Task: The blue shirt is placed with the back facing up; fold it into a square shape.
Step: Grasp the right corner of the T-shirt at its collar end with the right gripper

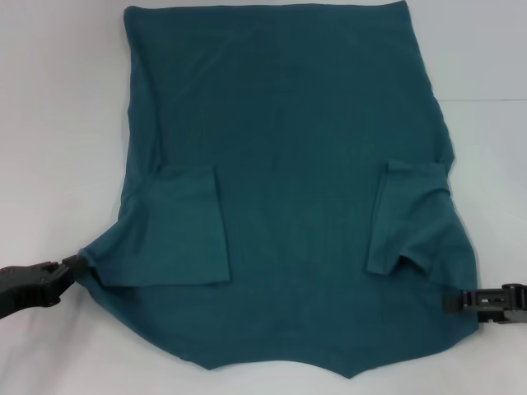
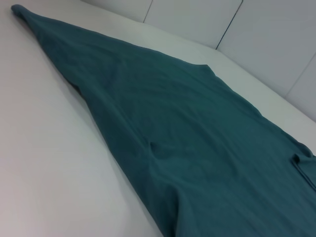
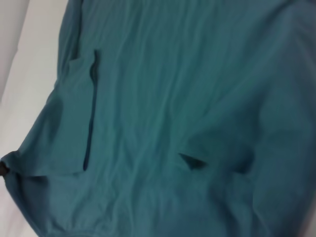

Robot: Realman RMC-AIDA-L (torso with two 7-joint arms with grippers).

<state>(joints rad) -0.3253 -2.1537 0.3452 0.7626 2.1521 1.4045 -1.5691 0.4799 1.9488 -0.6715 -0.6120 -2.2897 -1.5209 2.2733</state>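
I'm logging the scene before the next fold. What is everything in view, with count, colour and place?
blue shirt: one, dark teal-blue, spread flat over the middle of the table, both short sleeves folded inward onto the body.
table: one, white, under the shirt.
wall panels: several, white, behind the table in the left wrist view.
left claw: one, black, at the shirt's left near edge, pinching the fabric there.
right claw: one, black, at the shirt's right near edge, touching the fabric.
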